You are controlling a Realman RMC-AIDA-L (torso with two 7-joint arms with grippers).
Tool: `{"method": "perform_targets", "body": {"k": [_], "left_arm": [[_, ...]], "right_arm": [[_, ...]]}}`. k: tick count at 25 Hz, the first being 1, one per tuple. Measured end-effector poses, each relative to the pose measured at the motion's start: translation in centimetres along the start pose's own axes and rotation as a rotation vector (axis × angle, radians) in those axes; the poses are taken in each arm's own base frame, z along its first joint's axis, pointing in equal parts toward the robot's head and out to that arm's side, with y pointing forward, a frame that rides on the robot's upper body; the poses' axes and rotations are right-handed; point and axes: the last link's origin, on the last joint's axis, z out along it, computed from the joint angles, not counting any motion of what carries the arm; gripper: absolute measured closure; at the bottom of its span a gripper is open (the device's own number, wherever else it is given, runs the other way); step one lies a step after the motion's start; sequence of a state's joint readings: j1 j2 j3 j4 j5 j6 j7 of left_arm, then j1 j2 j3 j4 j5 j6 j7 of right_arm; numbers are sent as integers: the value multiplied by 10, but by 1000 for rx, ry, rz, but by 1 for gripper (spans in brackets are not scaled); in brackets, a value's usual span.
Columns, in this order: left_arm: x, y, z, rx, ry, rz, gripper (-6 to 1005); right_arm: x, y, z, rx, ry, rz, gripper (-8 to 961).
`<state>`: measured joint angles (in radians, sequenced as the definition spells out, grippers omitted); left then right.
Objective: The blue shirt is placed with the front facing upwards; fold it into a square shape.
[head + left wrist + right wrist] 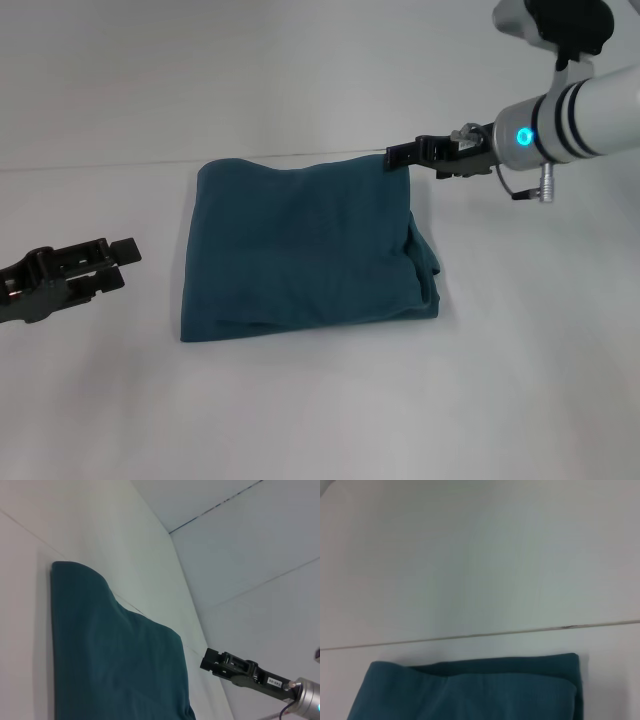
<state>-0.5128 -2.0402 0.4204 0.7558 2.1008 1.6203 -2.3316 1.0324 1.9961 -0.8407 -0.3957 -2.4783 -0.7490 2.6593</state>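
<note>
This is looking like a bare lab or robot test room: a plain white counter (320, 420) is filling the lower frame, its top is carrying on past a seam across the upper frame, and nothing homely is showing anywhere.

Blue shirt (470, 690) folded, layered edges stacked, lying flat on white bench (470, 580); thin dark seam line (520, 631) crosses bench just beyond shirt
</note>
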Motion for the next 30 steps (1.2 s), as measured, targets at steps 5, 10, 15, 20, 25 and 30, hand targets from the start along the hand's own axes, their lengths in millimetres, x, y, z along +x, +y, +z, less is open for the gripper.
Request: {"method": "perform_targets", "body": {"k": [5,10,15,20,25,30], "left_arm": [[2,-3,2,15,14,-3,325],[3,-4,3,23,23,-3,324],[3,-4,3,25,24,-3,324],[1,-3,7,18,11,-5,324],[-1,-4,10,11,5,-19,324],[-2,-5,12,13,6,-24,324]], "right_arm": [[6,5,10,18,-24,12,144],[15,15,19,15,-26,15,145],[23,16,23,13,-23,30,147],[26,16,23,12,-20,37,148],[26,16,25,14,-29,41,149],[28,17,25,10,-34,48,150]]}}
